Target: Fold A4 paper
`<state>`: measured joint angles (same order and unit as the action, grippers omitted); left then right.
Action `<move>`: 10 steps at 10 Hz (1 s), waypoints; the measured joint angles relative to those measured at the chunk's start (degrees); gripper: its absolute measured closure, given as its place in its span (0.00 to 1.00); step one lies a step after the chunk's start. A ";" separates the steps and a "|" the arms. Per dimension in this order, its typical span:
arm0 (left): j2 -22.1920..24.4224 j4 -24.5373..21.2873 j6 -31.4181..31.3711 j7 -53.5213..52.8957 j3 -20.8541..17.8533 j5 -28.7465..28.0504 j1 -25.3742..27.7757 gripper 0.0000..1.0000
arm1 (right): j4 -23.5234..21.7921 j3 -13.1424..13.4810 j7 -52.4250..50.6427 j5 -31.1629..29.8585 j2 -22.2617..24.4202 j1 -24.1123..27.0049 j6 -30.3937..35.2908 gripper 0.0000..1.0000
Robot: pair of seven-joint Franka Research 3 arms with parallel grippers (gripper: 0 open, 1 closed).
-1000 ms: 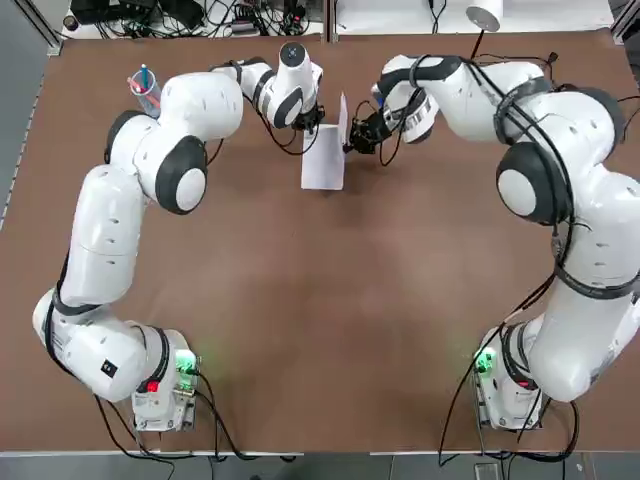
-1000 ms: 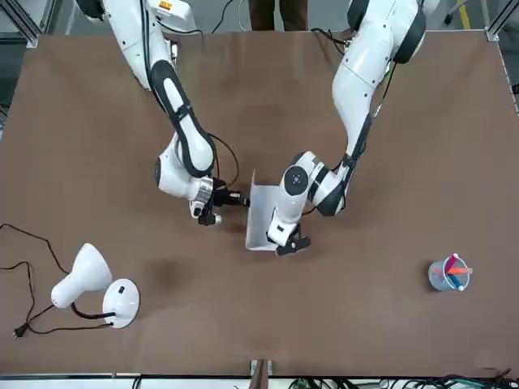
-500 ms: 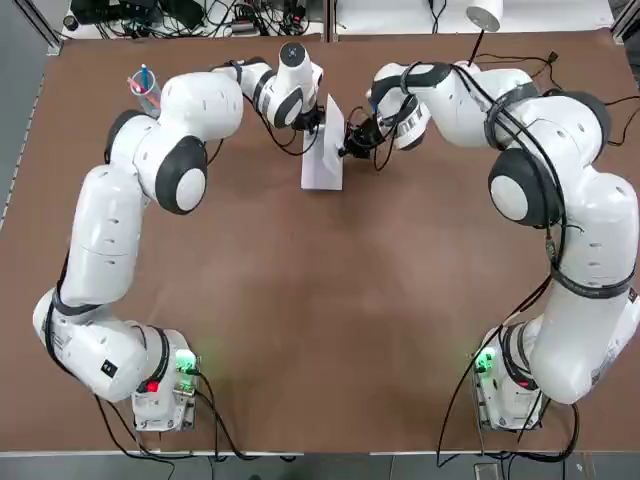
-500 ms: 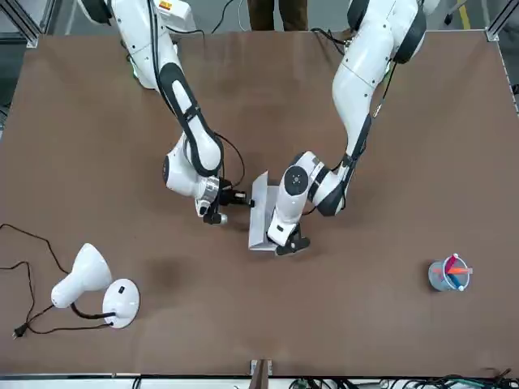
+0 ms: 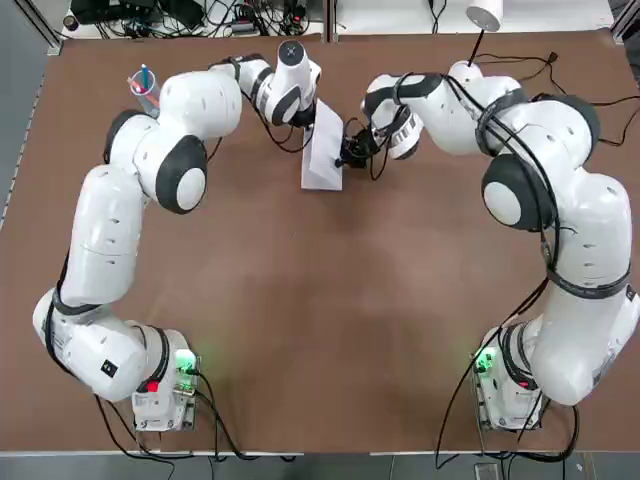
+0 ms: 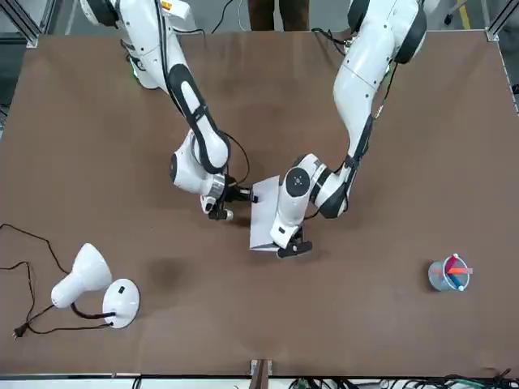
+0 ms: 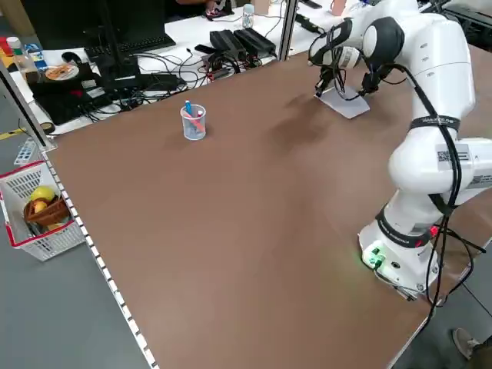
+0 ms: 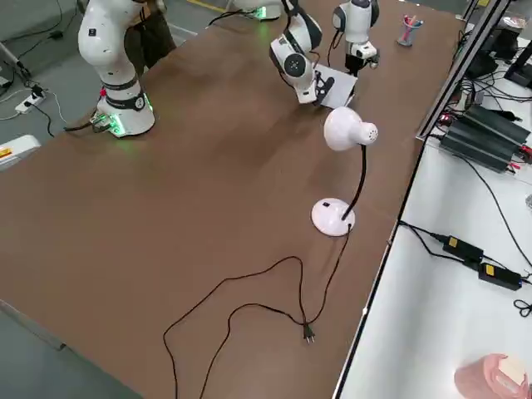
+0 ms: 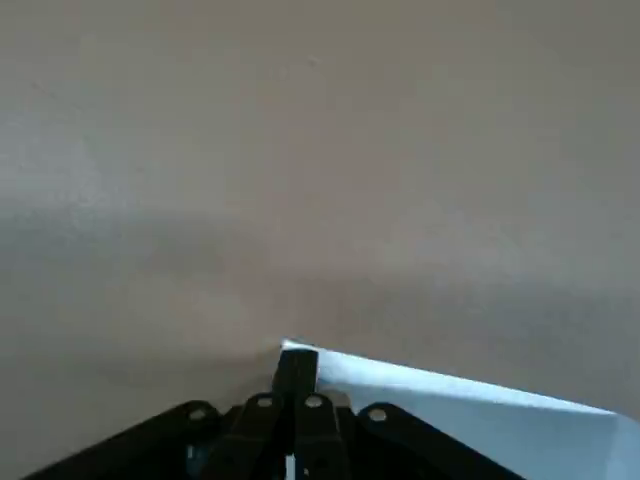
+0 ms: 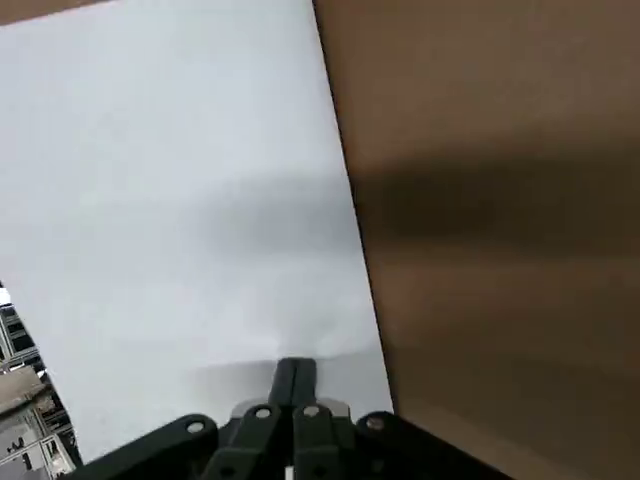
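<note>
Both arms reach far | L hand point(image 5: 318, 112) & R hand point(image 5: 345, 158) pinch A4 paper point(image 5: 322, 160) edges

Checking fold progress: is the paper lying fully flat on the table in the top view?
No, the right gripper holds one half of the A4 paper lifted and tilted over the other half.

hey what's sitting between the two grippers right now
The A4 paper, partly folded over. In the top view it lies between the left gripper and the right gripper; each wrist view shows shut fingers pinching an edge of it.
</note>
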<state>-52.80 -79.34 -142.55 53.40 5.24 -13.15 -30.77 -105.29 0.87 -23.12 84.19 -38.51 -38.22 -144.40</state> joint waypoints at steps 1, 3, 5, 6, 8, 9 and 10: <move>0.06 0.58 2.35 -1.03 -0.41 -0.38 0.21 0.99 | 0.00 0.00 0.00 0.08 -0.01 -0.42 0.00 0.98; 0.78 1.57 6.87 -2.94 -0.88 -0.67 1.14 0.99 | 0.00 -0.01 0.00 0.24 -0.09 -1.23 -0.05 0.98; 3.28 2.07 11.17 -4.42 -0.95 -0.68 1.99 0.99 | 0.00 -0.01 0.00 0.31 -0.36 -1.56 -0.13 0.98; 4.84 2.11 12.91 -4.79 -1.00 -0.69 2.61 0.99 | 0.00 0.00 0.00 0.31 -0.65 -1.57 -0.16 0.98; 6.18 2.10 13.95 -5.00 -1.00 -0.68 4.35 0.86 | 0.00 0.01 -0.01 0.31 -1.38 -1.60 -0.89 0.98; 6.15 2.02 13.95 -4.88 -0.98 -0.66 5.08 0.70 | 0.00 0.01 -0.01 0.31 -1.48 -1.63 -0.98 0.98; 6.15 1.97 13.95 -4.60 -0.95 -0.64 5.74 0.57 | 0.01 0.01 -0.02 0.31 -1.48 -1.71 -1.00 0.98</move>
<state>-46.64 -77.37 -128.60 48.80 4.29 -13.79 -25.04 -105.29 0.87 -23.14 84.51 -39.99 -39.92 -145.40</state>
